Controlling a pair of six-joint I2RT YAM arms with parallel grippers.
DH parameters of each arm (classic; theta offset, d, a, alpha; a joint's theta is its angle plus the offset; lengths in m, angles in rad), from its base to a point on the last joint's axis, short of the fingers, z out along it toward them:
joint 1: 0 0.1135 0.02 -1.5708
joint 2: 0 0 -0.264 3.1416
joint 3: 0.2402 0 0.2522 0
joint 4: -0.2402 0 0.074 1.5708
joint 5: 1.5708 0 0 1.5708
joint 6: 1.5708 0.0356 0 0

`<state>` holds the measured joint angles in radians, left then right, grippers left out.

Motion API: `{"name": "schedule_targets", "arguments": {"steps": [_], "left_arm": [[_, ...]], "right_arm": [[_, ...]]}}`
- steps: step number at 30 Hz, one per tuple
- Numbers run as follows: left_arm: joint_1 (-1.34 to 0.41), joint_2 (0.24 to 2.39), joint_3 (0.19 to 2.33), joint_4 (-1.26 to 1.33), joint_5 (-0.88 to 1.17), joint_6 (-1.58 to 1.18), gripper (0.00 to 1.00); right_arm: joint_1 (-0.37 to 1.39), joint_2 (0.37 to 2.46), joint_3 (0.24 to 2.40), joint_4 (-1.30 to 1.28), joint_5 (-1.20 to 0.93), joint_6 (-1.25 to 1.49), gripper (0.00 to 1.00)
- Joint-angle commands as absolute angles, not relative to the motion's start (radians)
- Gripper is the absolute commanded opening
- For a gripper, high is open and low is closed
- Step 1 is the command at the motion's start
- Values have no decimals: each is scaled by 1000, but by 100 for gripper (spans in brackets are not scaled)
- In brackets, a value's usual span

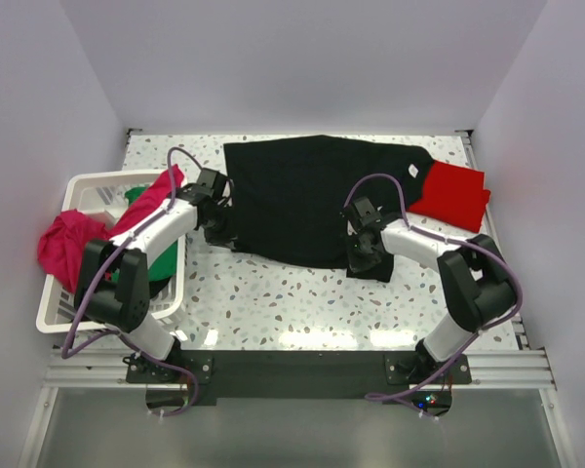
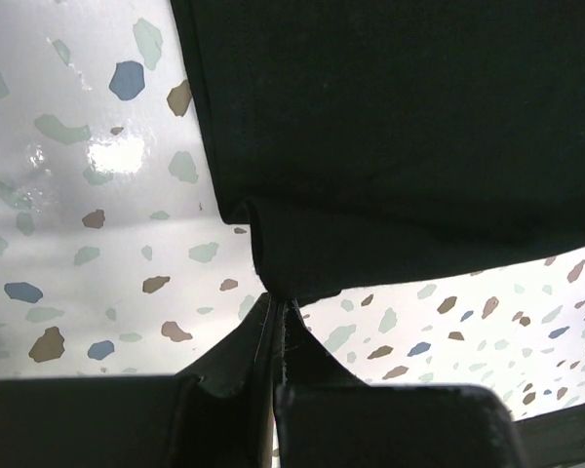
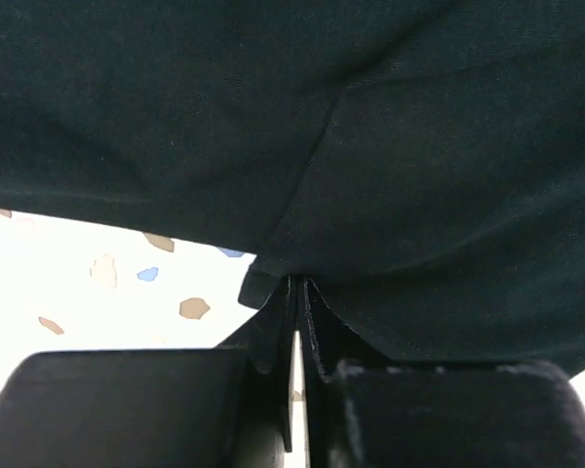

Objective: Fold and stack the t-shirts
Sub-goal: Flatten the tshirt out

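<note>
A large black t-shirt [image 1: 302, 200] lies spread across the speckled table. My left gripper [image 1: 217, 232] is shut on its near left edge; in the left wrist view the black t-shirt [image 2: 390, 146] bunches at the closed fingertips [image 2: 278, 304]. My right gripper [image 1: 363, 255] is shut on the near right corner, where the black t-shirt [image 3: 322, 136] is pinched at the tips [image 3: 297, 285]. A red t-shirt [image 1: 452, 193] lies folded at the back right. A magenta-pink t-shirt [image 1: 70, 242] hangs over the basket's rim, with a green one [image 1: 136, 198] beneath it.
A white slatted laundry basket [image 1: 88, 185] stands at the table's left edge beside the left arm. White walls close in the left, back and right. The speckled tabletop [image 1: 292, 302] shows between the shirt's near hem and the arm bases.
</note>
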<state>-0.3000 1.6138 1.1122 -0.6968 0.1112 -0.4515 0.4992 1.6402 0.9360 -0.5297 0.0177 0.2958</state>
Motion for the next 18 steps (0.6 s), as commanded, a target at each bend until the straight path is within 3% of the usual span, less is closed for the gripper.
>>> {"name": "schedule_targets", "arguments": {"steps": [1,11,18], "left_arm": [[-288,1569,1095,-689,101,-439,0],[-265,1578,1114,-695,77,-422,0],[-209,1574,1112,-712,46,-381,0]], "right_arm": [[508,1672,953,-552,40,313,0],[483,1536,1133,-742,87,336,0],[240,1332,1117,-857,95,368,0]]}}
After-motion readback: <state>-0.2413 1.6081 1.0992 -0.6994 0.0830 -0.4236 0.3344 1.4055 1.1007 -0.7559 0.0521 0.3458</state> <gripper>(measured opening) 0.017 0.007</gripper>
